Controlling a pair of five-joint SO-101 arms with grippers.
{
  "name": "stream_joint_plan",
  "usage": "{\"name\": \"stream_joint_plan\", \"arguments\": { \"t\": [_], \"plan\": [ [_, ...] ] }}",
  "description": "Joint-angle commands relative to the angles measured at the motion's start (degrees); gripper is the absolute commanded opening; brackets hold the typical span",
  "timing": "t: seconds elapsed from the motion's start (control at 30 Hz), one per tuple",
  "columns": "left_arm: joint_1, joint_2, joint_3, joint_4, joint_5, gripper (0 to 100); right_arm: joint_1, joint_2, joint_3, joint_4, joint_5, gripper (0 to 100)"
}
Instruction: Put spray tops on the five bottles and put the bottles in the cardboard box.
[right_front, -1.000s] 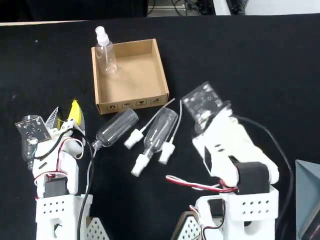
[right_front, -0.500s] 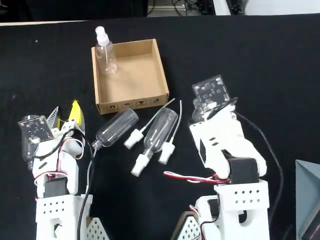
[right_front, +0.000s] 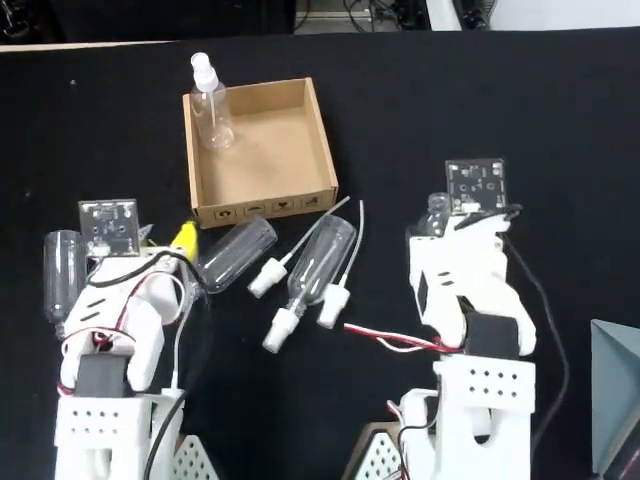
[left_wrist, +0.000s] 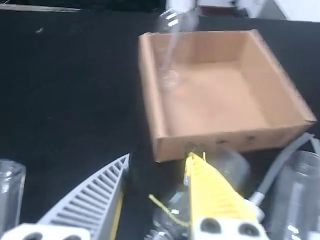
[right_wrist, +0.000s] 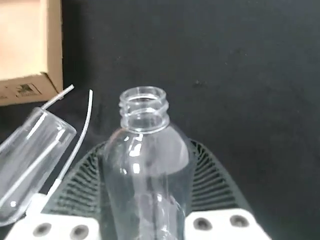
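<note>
From above, you have one capped bottle (right_front: 212, 108) standing in the cardboard box (right_front: 322, 140). One uncapped bottle, one capped bottle and two loose spray tops (right_front: 281, 328) lie just in front of it (another bare bottle (right_front: 60, 275) lies beside your left arm (right_front: 110, 330)).

Left wrist: your left gripper (left_wrist: 155, 195) hangs spread near the box.

Right wrist: your right gripper (right_wrist: 147, 175) pinches an open-necked bottle (right_wrist: 144, 120).

I'd judge four remain.

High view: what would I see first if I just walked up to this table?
Probably the brown cardboard box at the far side of the black table, with one capped bottle standing in its far left corner. Next, the right tool gripping an open-topped clear bottle, and two more bottles lying among loose spray tops just in front of the box.
</note>
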Motion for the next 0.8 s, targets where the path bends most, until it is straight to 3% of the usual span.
{"name": "stream_joint_plan", "arguments": {
  "t": [0.0,0.27,0.47,0.77],
  "plan": [
    [6.81,-0.26,-10.24,7.3,-0.7,18,1.49,-1.1,-0.22,-1.93,-1.93,4.6],
    [18.51,1.49,-14.02,13.19,-0.7,18,5.71,-1.19,-0.22,-1.93,-2.9,4.7],
    [27.03,12.84,-18.24,13.8,-0.26,17,7.12,-1.19,-0.22,-1.93,-6.07,4.7],
    [28.7,24.53,-22.99,13.54,7.12,18,8.09,-1.19,-0.22,-1.93,-6.07,4.7]
  ]
}}
